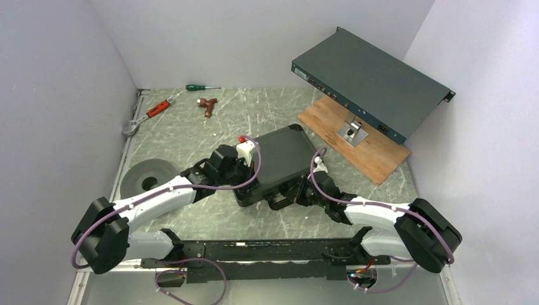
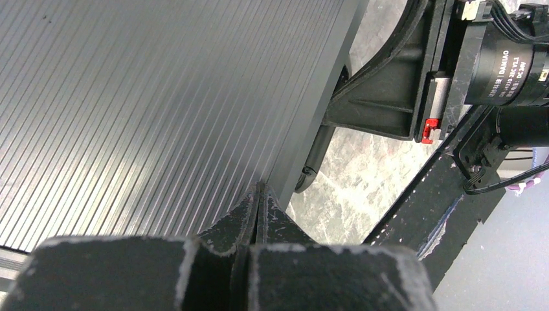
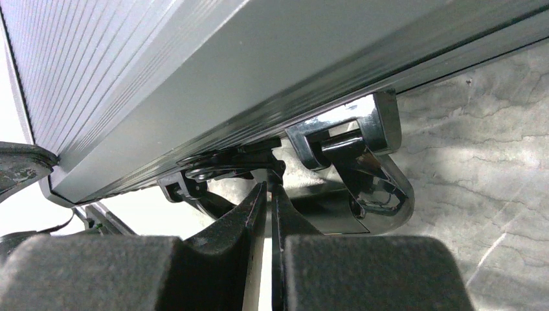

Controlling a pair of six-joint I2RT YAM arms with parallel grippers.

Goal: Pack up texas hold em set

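Black case (image 1: 279, 162) is closed and lies flat mid-table, set diagonally. Its handle (image 1: 276, 202) is on the near long edge, facing the arm bases. The ribbed lid fills most of the left wrist view.

Edges and room:
- The case's far right corner comes near the wooden board (image 1: 356, 140) but stays apart from it.
- The grey-green rack box (image 1: 368, 82) sits tilted over that board, close to the right wall, with a small metal bracket (image 1: 353, 132) below it.
- To the far left, a stretch of marbled table (image 1: 191, 130) separates the case from a green screwdriver (image 1: 202, 88), a red-handled wrench (image 1: 149, 113) and a small brown tool (image 1: 206, 105).
- A grey disc (image 1: 149, 176) lies near the left wall, beside the left arm.

Left gripper (image 2: 259, 194) — fingers pressed together with nothing between them. Its tips sit at the lid's rim by the near left corner, and I cannot tell if they touch.

Right gripper (image 3: 268, 188) — fingers drawn together with only a sliver of gap, and I can make out nothing pinched. Its tips sit just under the case's front edge, beside the chrome latch (image 3: 349, 142) and close to the handle mount.

Both arms flank the case, the left at its left end and the right at its near edge.
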